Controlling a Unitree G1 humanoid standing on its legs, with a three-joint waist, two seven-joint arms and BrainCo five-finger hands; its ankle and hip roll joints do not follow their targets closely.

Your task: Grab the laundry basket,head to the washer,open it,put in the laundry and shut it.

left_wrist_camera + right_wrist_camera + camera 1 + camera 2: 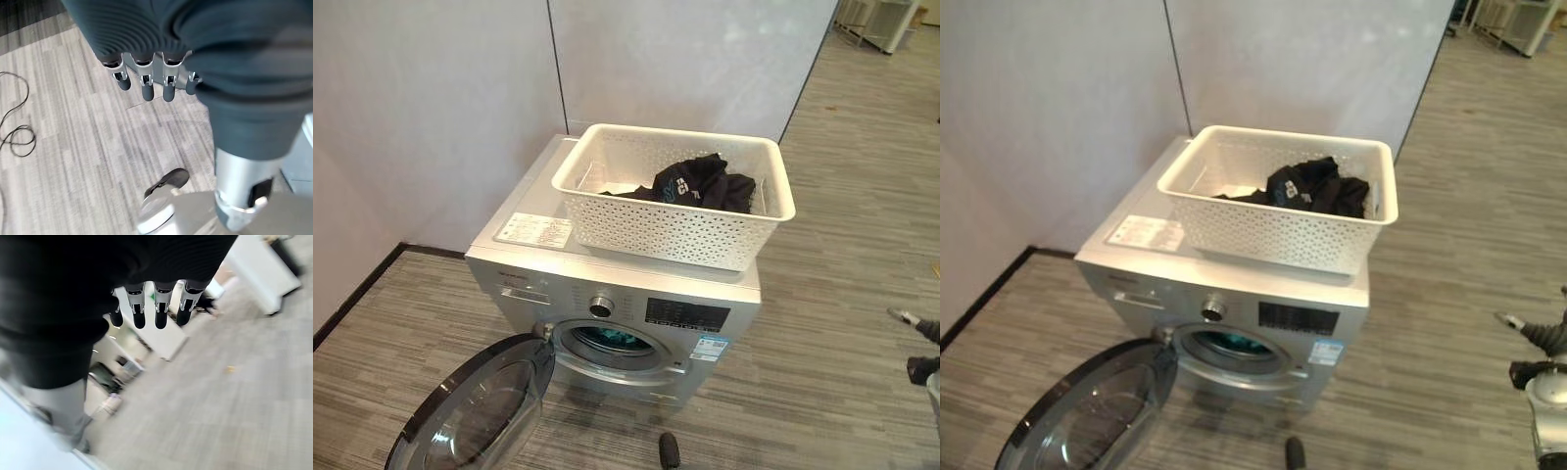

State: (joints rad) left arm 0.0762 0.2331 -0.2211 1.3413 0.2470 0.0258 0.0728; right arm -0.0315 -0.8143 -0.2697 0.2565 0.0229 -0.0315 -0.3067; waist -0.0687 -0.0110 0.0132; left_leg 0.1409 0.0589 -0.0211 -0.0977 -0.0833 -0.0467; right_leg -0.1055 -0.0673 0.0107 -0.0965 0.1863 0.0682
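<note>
I had both hands empty, the left hanging, the right raised, left fingers (pixel 143 85) and right fingers (pixel 161 313) loosely straight; far beyond them the basket (pixel 677 196) with dark laundry (pixel 700 183) sat atop the washer (pixel 607 294), door (pixel 480 406) open for loading.

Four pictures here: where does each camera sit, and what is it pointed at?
Left eye: on the head, looking down at washer, basket, open door.
Right eye: beside it, same scene; right hand at the edge.
Left wrist: on that arm, facing floor past left hand.
Right wrist: on that arm, facing floor past its fingers.
Both eyes share everything.
</note>
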